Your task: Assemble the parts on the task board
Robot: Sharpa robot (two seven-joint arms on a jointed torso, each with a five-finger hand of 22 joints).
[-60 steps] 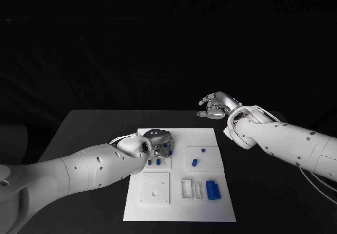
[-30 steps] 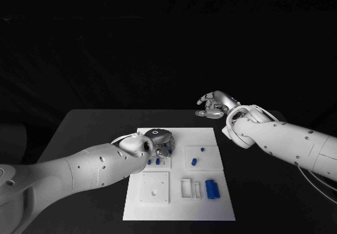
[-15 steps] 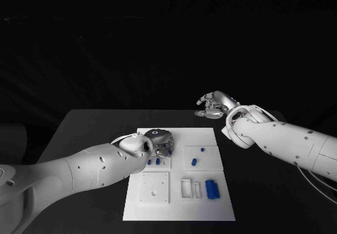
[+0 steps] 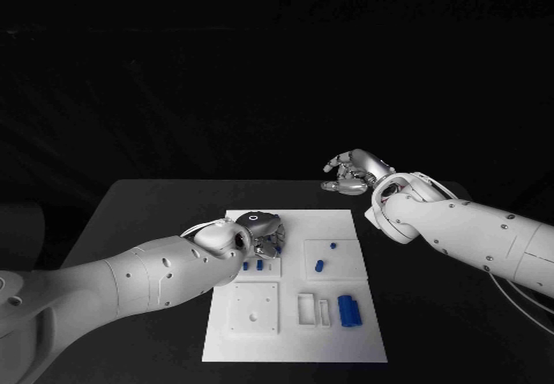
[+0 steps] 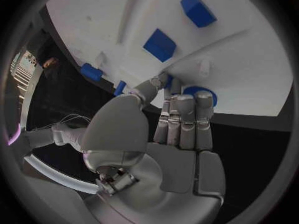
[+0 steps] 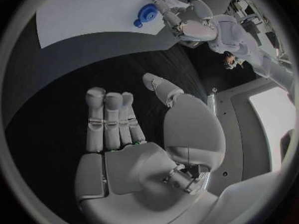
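The white task board [image 4: 295,336] lies in the middle of the table. My left hand [image 4: 256,228] is low over the board's far left part. In the left wrist view its fingers [image 5: 186,119] are bent and close together, with the tips against a round blue part [image 5: 203,91] on the board. The thumb [image 5: 149,88] closes toward the nearest fingertip with a sliver of blue beside it; whether it pinches anything is unclear. That round part [image 6: 144,15] sits right beside this hand's fingertips. My right hand [image 4: 355,172] hangs past the board's far right corner, its fingers [image 6: 112,119] apart and holding nothing.
Two small blue parts [image 4: 253,265] stand just in front of my left hand. More blue pieces [image 4: 319,265] lie on the board's right half, and a larger blue cylinder [image 4: 350,310] lies near its front right. Black table [image 4: 138,216] surrounds the board.
My right hand drifted slightly left over the first second and has held still since. My left hand has stayed in place over the board.
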